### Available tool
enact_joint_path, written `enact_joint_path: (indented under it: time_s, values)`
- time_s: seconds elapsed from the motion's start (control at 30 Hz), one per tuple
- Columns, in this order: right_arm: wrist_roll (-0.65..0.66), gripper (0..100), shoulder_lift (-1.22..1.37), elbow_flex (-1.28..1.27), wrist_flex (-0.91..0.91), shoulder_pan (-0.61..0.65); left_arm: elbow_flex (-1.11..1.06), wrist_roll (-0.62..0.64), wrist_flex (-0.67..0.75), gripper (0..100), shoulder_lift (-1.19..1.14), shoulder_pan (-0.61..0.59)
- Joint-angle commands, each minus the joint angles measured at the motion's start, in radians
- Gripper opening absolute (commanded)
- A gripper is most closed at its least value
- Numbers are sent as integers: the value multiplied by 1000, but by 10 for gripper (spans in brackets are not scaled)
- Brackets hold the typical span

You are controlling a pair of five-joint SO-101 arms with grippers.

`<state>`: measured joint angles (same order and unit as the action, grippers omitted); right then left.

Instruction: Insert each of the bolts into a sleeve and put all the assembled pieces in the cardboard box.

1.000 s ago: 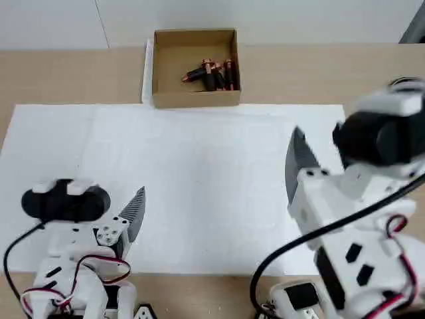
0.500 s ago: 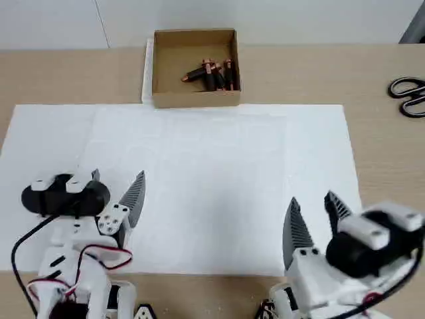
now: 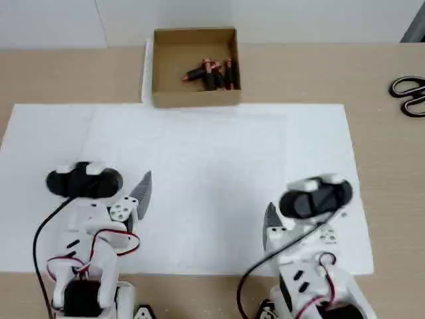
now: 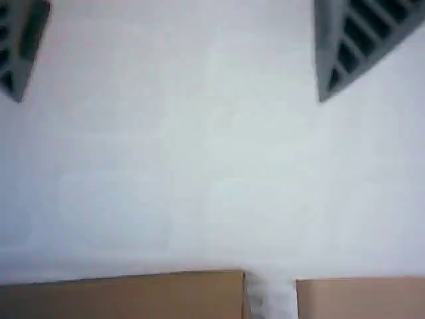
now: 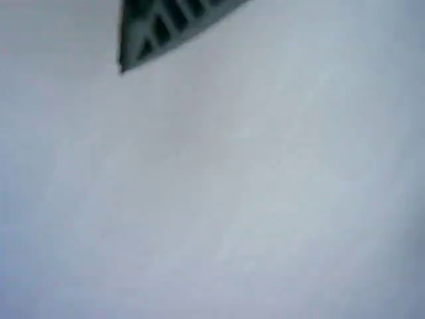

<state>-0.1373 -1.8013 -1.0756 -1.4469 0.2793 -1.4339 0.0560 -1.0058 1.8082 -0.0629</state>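
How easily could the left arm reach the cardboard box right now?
Probably yes, easily: only bare white sheet lies between the left tool and the cardboard box, with nothing blocking. The box sits far back, so reach is uncertain.

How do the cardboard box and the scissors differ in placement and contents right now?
The cardboard box stands at the white sheet's far edge; the scissors lie beyond its right edge, apart from it. The box holds a cluster of assembled pieces; the scissors lie alone, cut by the picture's edge. Both rest on the wooden table.
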Motion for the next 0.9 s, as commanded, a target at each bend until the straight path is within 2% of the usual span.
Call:
enact_joint_path:
  time_s: [0.0,0.23,0.6,0.87]
  values:
    - [8,199,-13,-14,21,-5,-25,2,26,266,9,2]
    - [8,199,-12,-106,31,-4,-85,2,26,266,9,3]
    - [8,199,-12,-430,291,-5,-166,3,25,266,9,3]
    - [8,199,-12,-548,325,-7,-176,3,17,266,9,-2]
